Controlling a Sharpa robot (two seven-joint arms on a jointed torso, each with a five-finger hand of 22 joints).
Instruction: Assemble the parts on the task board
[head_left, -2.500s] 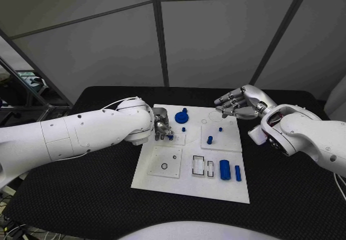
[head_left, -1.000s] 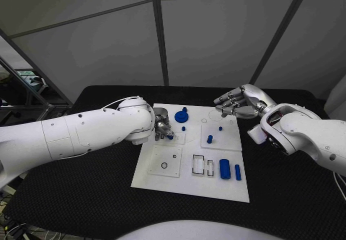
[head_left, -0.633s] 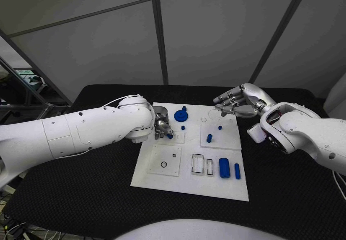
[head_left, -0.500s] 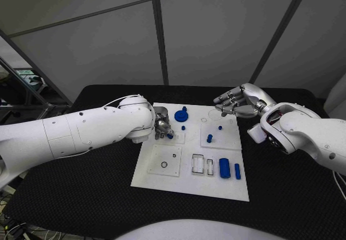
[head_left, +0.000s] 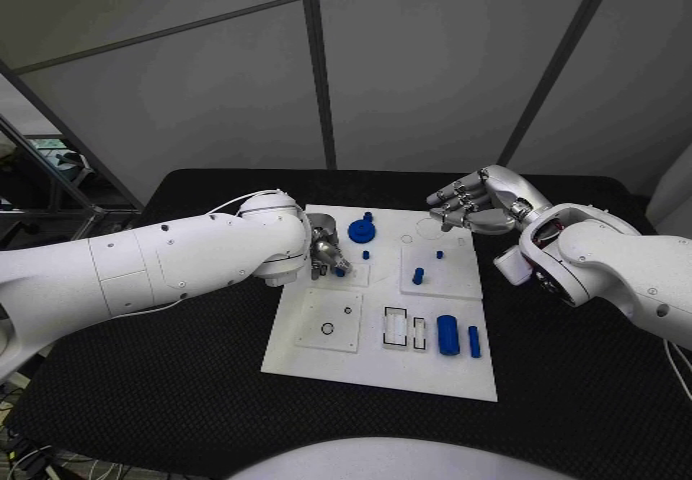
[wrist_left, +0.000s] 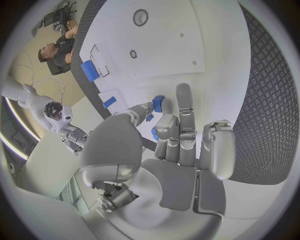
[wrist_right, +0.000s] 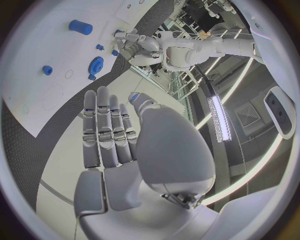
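The white task board (head_left: 378, 355) lies in the middle of a black table (head_left: 144, 400), its long side running from near to far. On its far part sit a blue gear-like disc (head_left: 361, 233), a small blue peg (head_left: 365, 255) and a short upright blue pin (head_left: 418, 276); on the near right lie a thick blue cylinder (head_left: 447, 336) and a thinner blue bar (head_left: 473, 342), side by side beside two rectangular slots (head_left: 404, 328) (both outlined in black). A square inset with a small ring (head_left: 330, 331) sits on the near left.

The left hand (head_left: 323, 257) rests at the board's left edge, fingers drawn close together over a small blue part (wrist_left: 157, 103) that is pinched at the fingertips (wrist_left: 182, 95), as the left wrist view shows. The right hand (head_left: 473, 205) hovers over the board's far right corner, fingers loosely curled and apart, holding nothing.

The table's surface is textured black matting. Behind it stand grey panel walls divided by dark struts (head_left: 320, 90).
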